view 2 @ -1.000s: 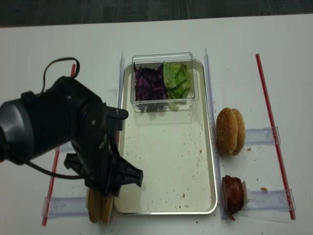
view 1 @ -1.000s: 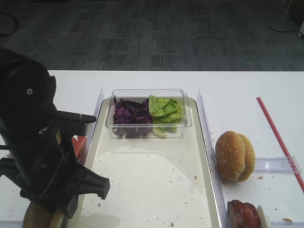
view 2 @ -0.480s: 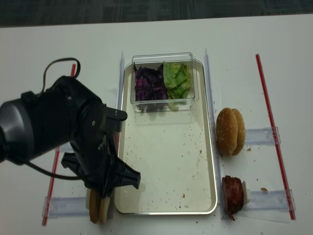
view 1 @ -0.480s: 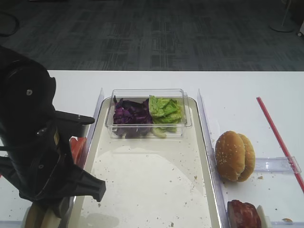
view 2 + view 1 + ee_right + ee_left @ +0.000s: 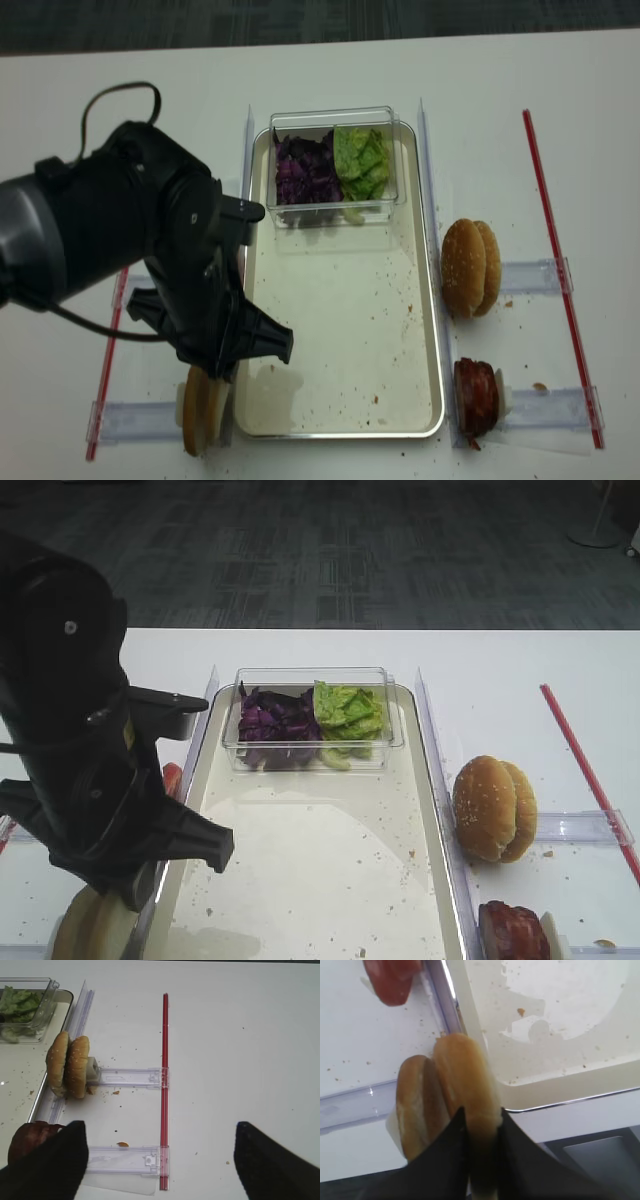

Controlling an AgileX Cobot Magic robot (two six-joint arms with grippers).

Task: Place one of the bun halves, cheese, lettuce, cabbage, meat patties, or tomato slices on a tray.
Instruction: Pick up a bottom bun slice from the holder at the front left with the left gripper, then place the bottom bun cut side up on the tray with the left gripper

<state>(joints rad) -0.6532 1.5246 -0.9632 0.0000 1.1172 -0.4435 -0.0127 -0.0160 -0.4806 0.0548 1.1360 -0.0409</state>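
Note:
In the left wrist view my left gripper (image 5: 482, 1127) is shut on the edge of one upright bun half (image 5: 467, 1072). A second bun half (image 5: 415, 1100) stands right beside it, just outside the tray (image 5: 560, 1020). From above, the black left arm hides the jaws, and the bun halves (image 5: 205, 405) peek out at the tray's (image 5: 350, 330) near left corner. Tomato slices (image 5: 392, 980) lie further along the left side. Lettuce (image 5: 362, 160) and cabbage (image 5: 305, 170) fill a clear box. Meat patties (image 5: 476, 395) stand on the right. No cheese shows. My right gripper (image 5: 160, 1160) is open over bare table.
The clear plastic box (image 5: 312, 718) sits at the tray's far end. Two seeded bun tops (image 5: 493, 808) stand on edge right of the tray. Clear rails (image 5: 430, 730) flank the tray. A red strip (image 5: 165, 1085) and clear holders (image 5: 130, 1077) lie on the white table.
My left gripper's jaws have shut on the bun half. The left arm has risen a little, away from the table's near edge. The right side is unchanged.

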